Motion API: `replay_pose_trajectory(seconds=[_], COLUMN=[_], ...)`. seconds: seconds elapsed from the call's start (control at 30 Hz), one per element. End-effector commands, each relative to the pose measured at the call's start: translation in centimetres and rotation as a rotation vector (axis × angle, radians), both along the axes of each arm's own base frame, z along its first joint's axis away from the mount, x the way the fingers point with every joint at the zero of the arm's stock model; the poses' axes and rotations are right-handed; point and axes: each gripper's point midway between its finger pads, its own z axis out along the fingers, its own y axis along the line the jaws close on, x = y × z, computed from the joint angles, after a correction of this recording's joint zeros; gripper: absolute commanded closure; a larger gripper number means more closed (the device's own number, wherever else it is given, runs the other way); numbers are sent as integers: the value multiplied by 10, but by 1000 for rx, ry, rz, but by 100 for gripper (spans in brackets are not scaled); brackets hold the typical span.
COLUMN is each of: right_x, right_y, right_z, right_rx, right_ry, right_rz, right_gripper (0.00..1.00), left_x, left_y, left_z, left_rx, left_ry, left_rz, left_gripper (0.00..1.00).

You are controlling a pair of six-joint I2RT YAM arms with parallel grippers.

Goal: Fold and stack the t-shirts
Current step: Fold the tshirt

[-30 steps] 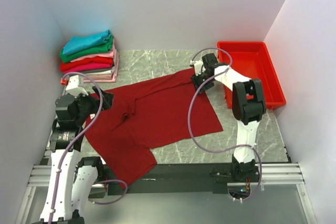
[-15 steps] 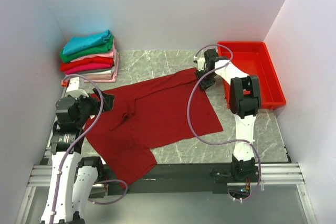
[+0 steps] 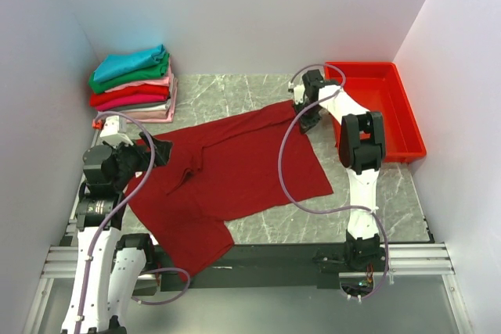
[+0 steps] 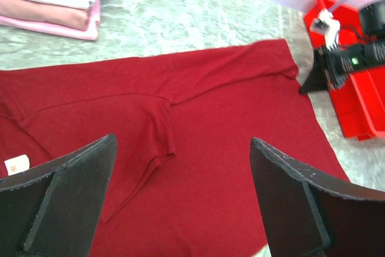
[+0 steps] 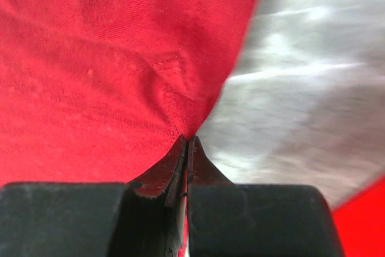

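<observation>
A large dark red t-shirt (image 3: 235, 170) lies spread over the marble table, its sleeve folded in near the middle (image 4: 157, 142) and its white neck label (image 4: 16, 164) at the left. My right gripper (image 3: 304, 123) is at the shirt's far right corner, shut with the hem pinched between its tips (image 5: 187, 139); the cloth (image 5: 90, 58) bunches just ahead of them. My left gripper (image 3: 160, 149) hovers over the shirt's left side, wide open (image 4: 183, 142) with nothing between its fingers. Several folded t-shirts (image 3: 133, 84) sit stacked at the far left, teal on top.
A rigid red plastic tray (image 3: 372, 95) stands at the far right, just beyond my right gripper, and shows at the right edge of the left wrist view (image 4: 361, 100). White walls close in on three sides. Bare marble (image 5: 301, 88) lies right of the shirt's corner.
My right gripper has shifted slightly toward the far right corner of the dark red shirt and closed on its hem. The left arm has stayed put, still open.
</observation>
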Motion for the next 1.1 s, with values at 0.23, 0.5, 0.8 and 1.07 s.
replay_pose_trajectory(seconds=[0.23,0.5,0.8,1.07], right_x=[104,105,36,-94], right_y=[-66,-61,22,56], right_z=[52,58,144,198], right_rx=[-203,-183,118,437], right_ry=[-294,-303,-366,-592], right_rz=[-201,-117,302,826], right_gripper=[100,45,28,28], left_x=[5,13,-31,-136], left_y=[-40,-77,-153,-202], left_z=[12,15,-18,-86], left_rx=[-44,-45,108,205], left_ry=[-44,22,212,539], left_rz=[-262,-433,-631,-695], left_gripper=[9,12,21,33])
